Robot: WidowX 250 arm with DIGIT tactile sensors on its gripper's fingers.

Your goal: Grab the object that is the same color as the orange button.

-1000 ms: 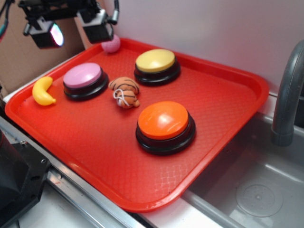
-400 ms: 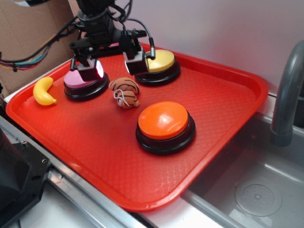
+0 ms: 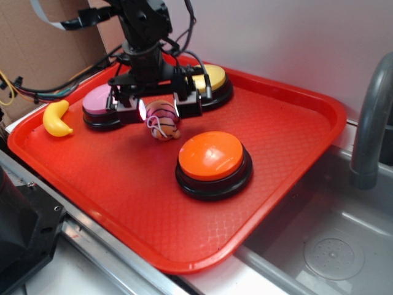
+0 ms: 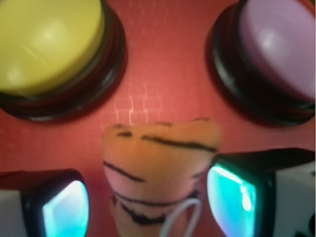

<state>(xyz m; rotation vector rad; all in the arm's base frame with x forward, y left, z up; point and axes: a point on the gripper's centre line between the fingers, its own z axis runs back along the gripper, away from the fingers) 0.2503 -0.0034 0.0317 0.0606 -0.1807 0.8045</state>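
Note:
The small orange plush tiger (image 3: 162,119) with dark stripes and a white string loop lies on the red tray (image 3: 288,117), between the pink-topped and yellow-topped buttons. My gripper (image 3: 158,108) is down around it, jaws open, one glowing pad on each side. In the wrist view the tiger (image 4: 158,173) fills the gap between the two pads (image 4: 229,200); gaps show on both sides. The orange button (image 3: 213,161), glossy dome on a black base, stands in front and to the right of the tiger, apart from the gripper.
A pink-topped button (image 3: 101,104) and a yellow-topped button (image 3: 212,83) flank the gripper. A yellow banana (image 3: 55,118) lies at the tray's left edge. A grey sink (image 3: 331,246) and faucet (image 3: 371,123) are on the right. Cables hang at the back left.
My gripper came from the tray's back left corner, forward and down, and now straddles the tiger. The pink ball at the back is now hidden behind the arm.

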